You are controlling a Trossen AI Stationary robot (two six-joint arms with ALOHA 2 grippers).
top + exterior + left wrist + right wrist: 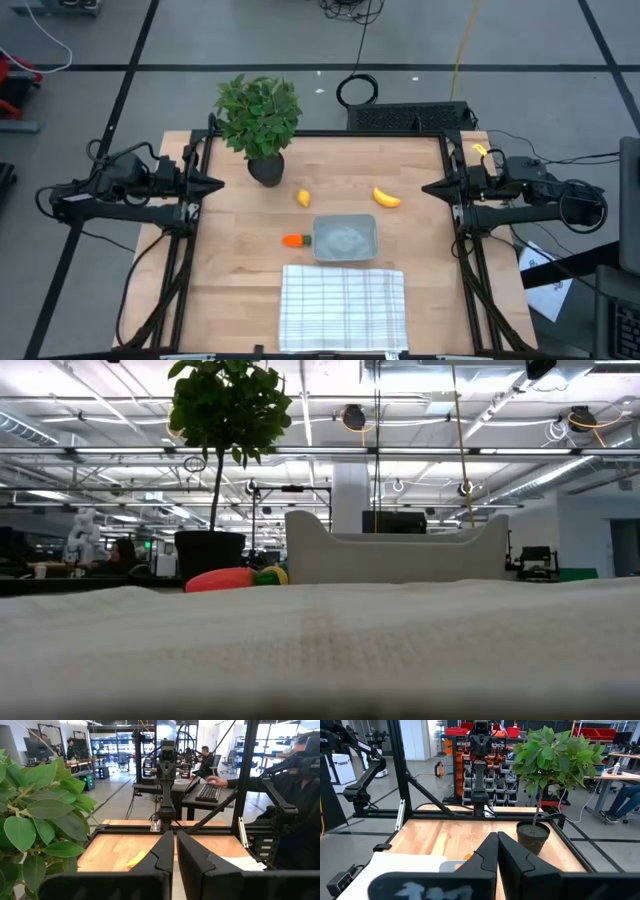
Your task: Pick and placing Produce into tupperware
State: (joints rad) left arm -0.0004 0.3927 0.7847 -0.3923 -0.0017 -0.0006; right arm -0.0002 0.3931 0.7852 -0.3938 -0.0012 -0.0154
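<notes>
Produce untouched, both arms parked at the table's side edges.

Nearest the front edge lies the striped cloth point(343, 306); behind it sits the empty tupperware point(346, 238), the carrot point(294, 240) touching its left wall. Farther back lie the lemon point(304, 197) and banana point(386, 198), before the potted plant point(259, 124). All three look light, rigid and smooth; best pinched mid-body. The left gripper point(216, 184) and right gripper point(430, 187) are both closed, empty.

Left hand point(218, 184) closed, right hand point(427, 187) closed — both arms parked at table sides
</notes>
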